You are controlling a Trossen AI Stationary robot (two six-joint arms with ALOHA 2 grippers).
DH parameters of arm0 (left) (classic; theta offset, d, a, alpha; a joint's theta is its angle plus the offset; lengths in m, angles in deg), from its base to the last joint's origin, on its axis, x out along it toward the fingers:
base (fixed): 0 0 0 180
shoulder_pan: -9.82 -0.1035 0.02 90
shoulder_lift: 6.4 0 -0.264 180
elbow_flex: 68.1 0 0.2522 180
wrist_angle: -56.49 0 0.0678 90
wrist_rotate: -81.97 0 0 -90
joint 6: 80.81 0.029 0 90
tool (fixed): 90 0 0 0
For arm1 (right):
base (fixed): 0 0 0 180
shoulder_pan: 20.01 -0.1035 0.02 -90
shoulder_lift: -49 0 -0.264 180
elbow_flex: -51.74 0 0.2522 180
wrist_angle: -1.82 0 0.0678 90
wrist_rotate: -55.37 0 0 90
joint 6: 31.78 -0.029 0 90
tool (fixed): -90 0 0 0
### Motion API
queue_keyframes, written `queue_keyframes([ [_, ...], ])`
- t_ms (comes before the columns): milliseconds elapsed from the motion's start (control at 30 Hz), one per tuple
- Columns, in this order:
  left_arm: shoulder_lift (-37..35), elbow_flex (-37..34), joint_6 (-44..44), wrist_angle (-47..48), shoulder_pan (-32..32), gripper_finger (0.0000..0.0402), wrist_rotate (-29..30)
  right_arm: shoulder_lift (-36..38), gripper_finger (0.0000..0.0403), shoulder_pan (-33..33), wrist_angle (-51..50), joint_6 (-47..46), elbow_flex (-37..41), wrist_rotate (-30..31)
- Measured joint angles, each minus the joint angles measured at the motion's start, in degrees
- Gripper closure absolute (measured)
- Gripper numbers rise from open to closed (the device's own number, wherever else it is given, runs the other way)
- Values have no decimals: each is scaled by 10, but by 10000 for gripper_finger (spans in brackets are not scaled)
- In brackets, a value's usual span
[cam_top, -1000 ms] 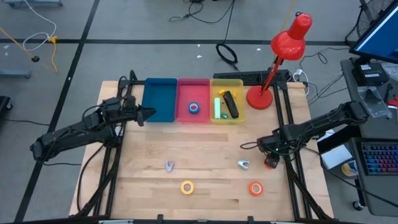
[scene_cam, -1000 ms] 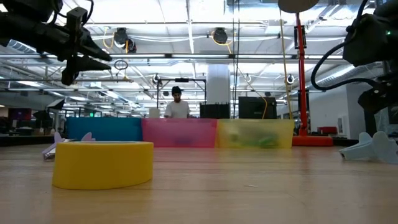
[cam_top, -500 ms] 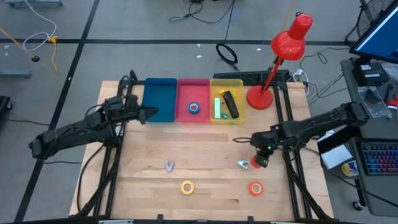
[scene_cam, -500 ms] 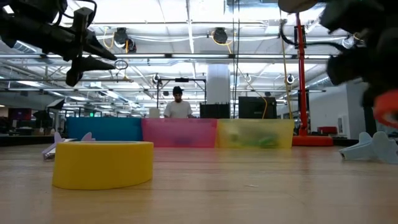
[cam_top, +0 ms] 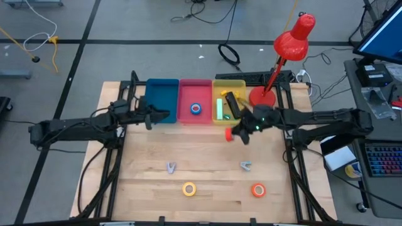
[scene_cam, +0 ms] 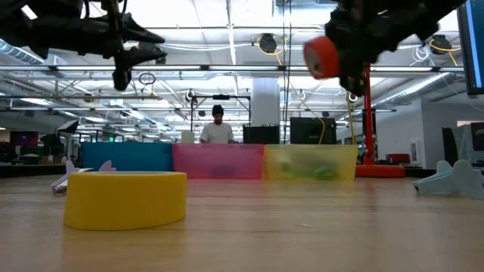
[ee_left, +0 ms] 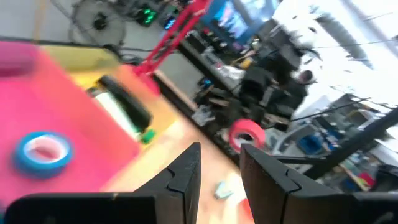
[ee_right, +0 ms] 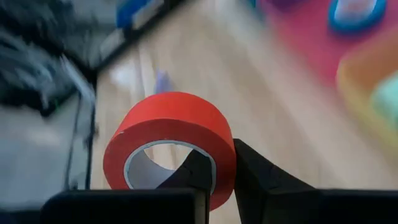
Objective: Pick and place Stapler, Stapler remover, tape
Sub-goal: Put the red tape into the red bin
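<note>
- right fingers are clamped on the rim of a red tape roll, carried in the air just in front of the yellow bin; left fingers stand slightly apart, holding nothing, above the blue bin.
- counter: three bins in a row at the far edge, a red lamp to their right.
- pink bin already holds a blue tape roll, but the carry likely ends at the left fingers, moving left past the yellow bin's wall.
- yellow roll, orange roll and two small clawed pieces wait near the front.
</note>
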Motion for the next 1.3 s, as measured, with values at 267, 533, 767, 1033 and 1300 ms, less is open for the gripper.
queue_keyframes([
  [267, 76, 0, 1, -129, 49, 291, 7, -114, 374, 61, 334, -25, 0, -6],
  [533, 148, 1, 1, -229, 82, 291, 43, -253, 374, 61, 385, -44, -118, -40],
  [767, 195, 47, 7, -243, 102, 291, 47, -341, 374, 69, 297, -22, -258, -95],
  [1033, 227, 91, 36, -240, 104, 291, 47, -385, 374, 78, 256, 7, -328, -123],
  [1300, 228, 94, 36, -224, 104, 291, 80, -388, 374, 86, 254, 11, -332, -111],
])
